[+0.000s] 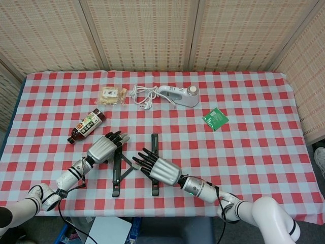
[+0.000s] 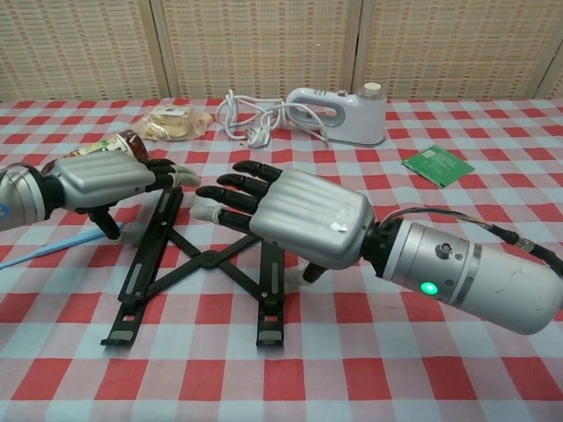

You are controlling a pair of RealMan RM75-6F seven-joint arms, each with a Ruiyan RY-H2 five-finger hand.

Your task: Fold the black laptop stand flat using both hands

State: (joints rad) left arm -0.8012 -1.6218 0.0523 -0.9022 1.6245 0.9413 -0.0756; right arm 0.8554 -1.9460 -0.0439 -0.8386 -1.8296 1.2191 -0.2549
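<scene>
The black laptop stand (image 1: 118, 175) (image 2: 201, 264) lies near the table's front edge, two long rails joined by crossed links, raised a little at its far end. My left hand (image 1: 103, 149) (image 2: 101, 180) lies over the far end of the left rail (image 2: 149, 255), fingers stretched out on top and thumb pointing down beside it. My right hand (image 1: 160, 169) (image 2: 295, 211) hovers over the right rail (image 1: 154, 147) (image 2: 270, 294), palm down, fingers spread toward the left hand. It grips nothing.
A brown tea bottle (image 1: 87, 125) lies just beyond the left hand. Further back are a snack packet (image 1: 112, 95), a white handheld appliance (image 1: 179, 95) with its coiled cord (image 1: 142, 94), and a green packet (image 1: 215, 119) to the right.
</scene>
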